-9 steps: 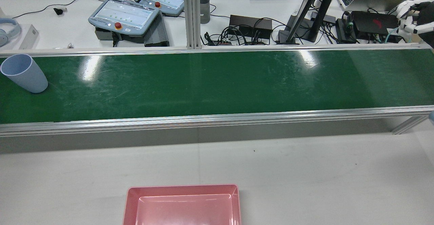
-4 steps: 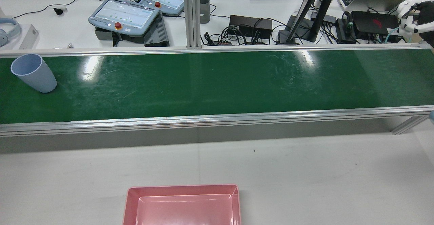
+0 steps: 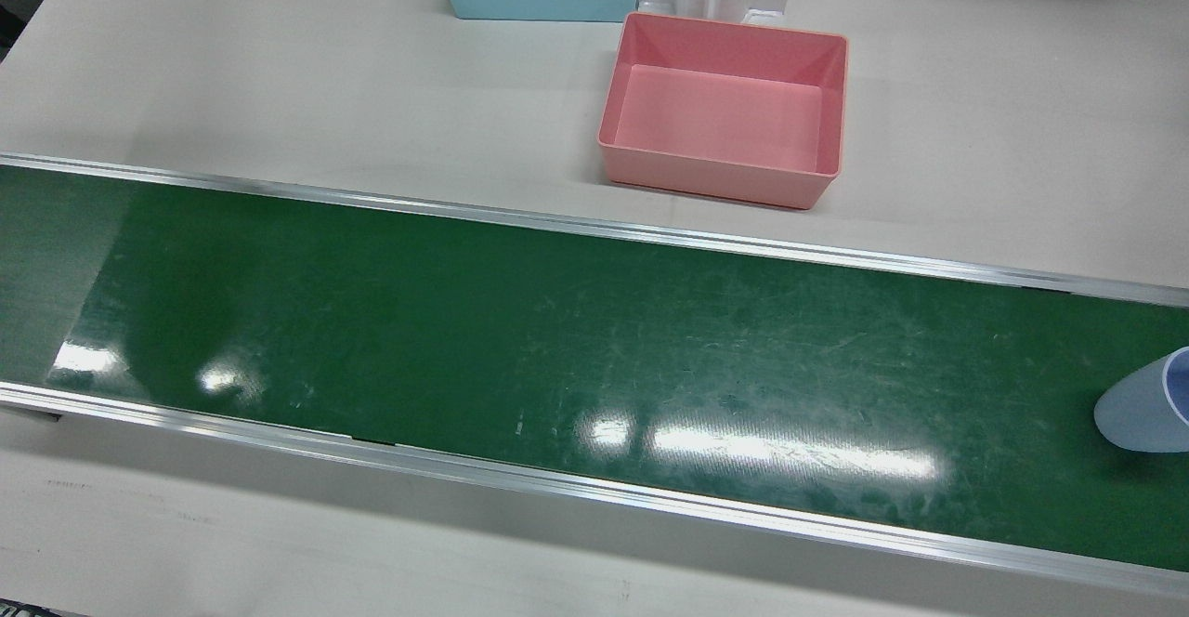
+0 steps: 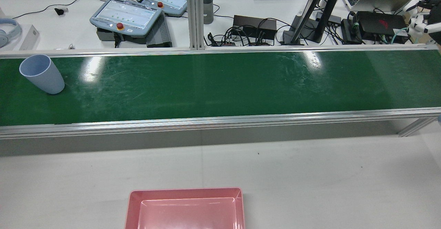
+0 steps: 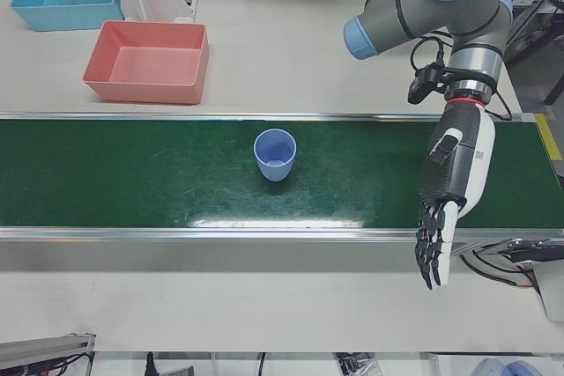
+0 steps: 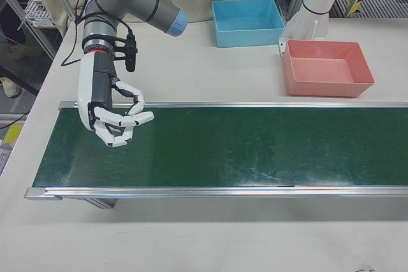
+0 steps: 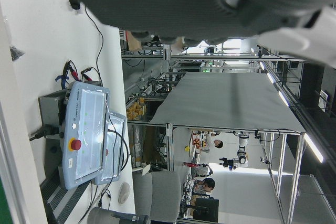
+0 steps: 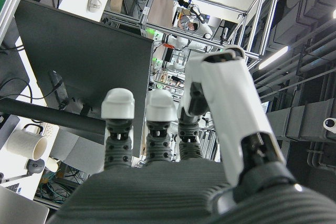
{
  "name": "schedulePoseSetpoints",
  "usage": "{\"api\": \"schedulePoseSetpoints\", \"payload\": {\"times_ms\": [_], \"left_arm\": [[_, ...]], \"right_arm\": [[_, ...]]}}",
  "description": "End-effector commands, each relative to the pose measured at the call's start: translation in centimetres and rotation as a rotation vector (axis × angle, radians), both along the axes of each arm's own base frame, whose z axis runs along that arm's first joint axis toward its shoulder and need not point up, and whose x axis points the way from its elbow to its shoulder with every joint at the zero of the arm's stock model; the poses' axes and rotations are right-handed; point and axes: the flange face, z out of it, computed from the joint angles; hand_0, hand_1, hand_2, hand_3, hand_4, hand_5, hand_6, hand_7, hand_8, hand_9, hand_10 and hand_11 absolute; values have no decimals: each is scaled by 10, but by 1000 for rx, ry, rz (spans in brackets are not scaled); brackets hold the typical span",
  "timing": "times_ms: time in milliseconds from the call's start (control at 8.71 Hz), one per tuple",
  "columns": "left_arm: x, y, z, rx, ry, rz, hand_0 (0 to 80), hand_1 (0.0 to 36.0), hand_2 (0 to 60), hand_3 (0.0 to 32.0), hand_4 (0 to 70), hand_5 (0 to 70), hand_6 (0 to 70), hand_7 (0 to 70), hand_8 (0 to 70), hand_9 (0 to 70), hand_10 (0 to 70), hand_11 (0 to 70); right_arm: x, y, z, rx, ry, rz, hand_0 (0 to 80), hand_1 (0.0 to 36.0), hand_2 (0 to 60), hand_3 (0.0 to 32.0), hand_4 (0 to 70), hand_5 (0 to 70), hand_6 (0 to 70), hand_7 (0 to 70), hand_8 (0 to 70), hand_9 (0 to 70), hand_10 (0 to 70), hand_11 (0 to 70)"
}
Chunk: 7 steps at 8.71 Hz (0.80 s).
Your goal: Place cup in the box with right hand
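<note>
The right hand [image 6: 115, 119] hung over one end of the green belt [image 6: 242, 148] with its fingers curled in and nothing in them. The blue cup [image 5: 275, 155] stood upright far along the belt, nearer the left hand [image 5: 448, 209], whose fingers pointed nearly level, apart and empty. Nothing lay between the right hand and the cup. The pink box [image 6: 325, 68] sat on the table off the belt, beside a blue box [image 6: 248, 22]. The front view cut off half the cup.

Glossy scuffed green belt [image 4: 220, 84]; matt plastic cup [image 5: 274, 155].
</note>
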Motion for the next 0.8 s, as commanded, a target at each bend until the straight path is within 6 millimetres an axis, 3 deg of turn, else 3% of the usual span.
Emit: {"api": "schedulePoseSetpoints", "payload": {"times_ms": [0,345,459,574,689], "left_arm": [[1,0,-1,1,0,1,0,0,0,0,0,0,0,0,0,0,0,0],[0,0,-1,1,0,1,0,0,0,0,0,0,0,0,0,0,0,0],[0,0,-1,1,0,-1,0,0,0,0,0,0,0,0,0,0,0,0],[0,0,-1,1,0,-1,0,0,0,0,0,0,0,0,0,0,0,0],[0,0,-1,1,0,-1,0,0,0,0,0,0,0,0,0,0,0,0]], "right_arm": [[-1,-8,24,6,-1,1,800,360,600,0,313,277,380,700,700,700,665,700],[-17,-11,31,-9,4,-26,800,360,600,0,340,271,371,700,682,700,635,700],[-16,-11,30,-8,3,-25,800,360,600,0,407,269,369,700,679,700,628,700],[-16,-11,30,-8,2,-25,800,360,600,0,370,269,368,700,677,700,626,700],[-16,-11,30,-9,4,-25,800,360,600,0,380,269,366,700,675,700,624,700]]}}
